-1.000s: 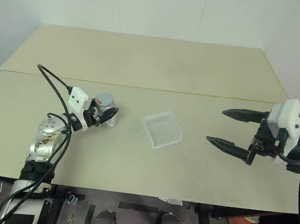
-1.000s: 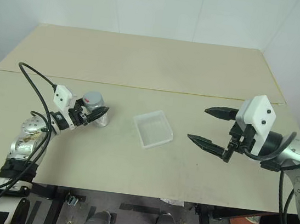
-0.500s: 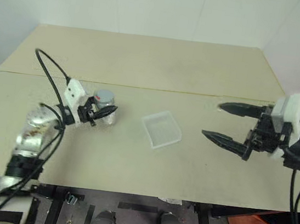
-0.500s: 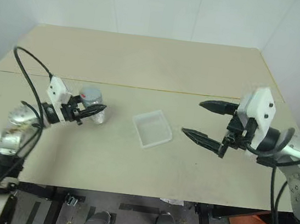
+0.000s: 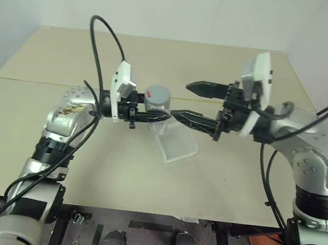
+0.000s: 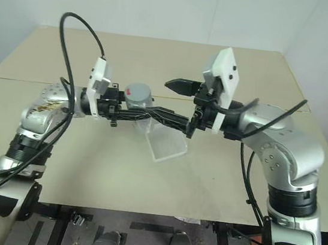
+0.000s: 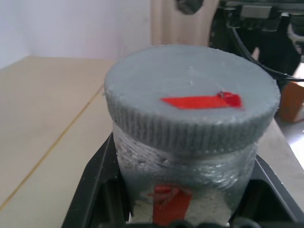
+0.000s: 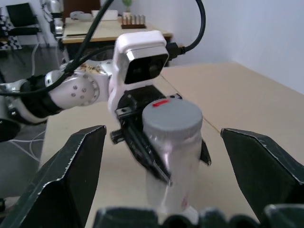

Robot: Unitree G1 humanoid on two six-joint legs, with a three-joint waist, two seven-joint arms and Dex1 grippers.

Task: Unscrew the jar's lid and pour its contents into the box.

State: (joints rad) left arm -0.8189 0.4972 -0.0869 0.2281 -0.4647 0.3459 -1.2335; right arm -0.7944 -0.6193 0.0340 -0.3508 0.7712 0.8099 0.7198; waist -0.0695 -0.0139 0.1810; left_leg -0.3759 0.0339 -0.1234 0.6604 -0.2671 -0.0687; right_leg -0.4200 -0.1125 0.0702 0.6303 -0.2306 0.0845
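Left gripper [image 5: 152,116] clamped on jar [image 5: 158,105], jar upright between its fingers, held above table [image 5: 216,184]. Grey lid [image 7: 190,107] on jar. Right gripper [image 5: 193,104] fingers spread wide, tips either side of lid, not touching. Box [image 5: 176,141] just below fingertips.

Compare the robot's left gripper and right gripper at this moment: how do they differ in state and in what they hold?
The left gripper is shut on the jar, whose grey lid is on; the right gripper holds nothing. The left gripper's fingers are closed against the jar's walls; the right gripper's fingers are spread wide, apart from the lid. Both have black fingers, point toward each other, and are raised above the box.
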